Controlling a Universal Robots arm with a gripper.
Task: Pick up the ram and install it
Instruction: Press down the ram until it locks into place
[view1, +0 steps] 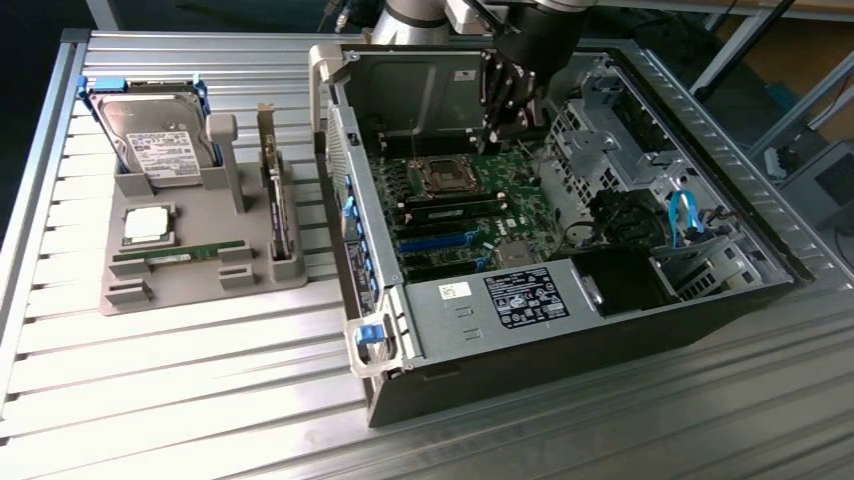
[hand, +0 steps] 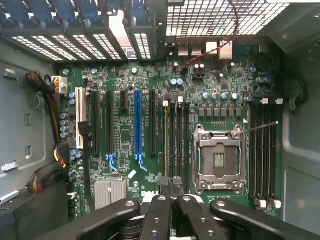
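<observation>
Tool (hand: 172, 192) pressed together above motherboard (hand: 150, 125) | ram (view1: 180, 253) on tray (view1: 174, 290)

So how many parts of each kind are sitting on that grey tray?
hard drive: 1
CPU chip: 1
ram: 1
card: 1
Total: 4
</observation>
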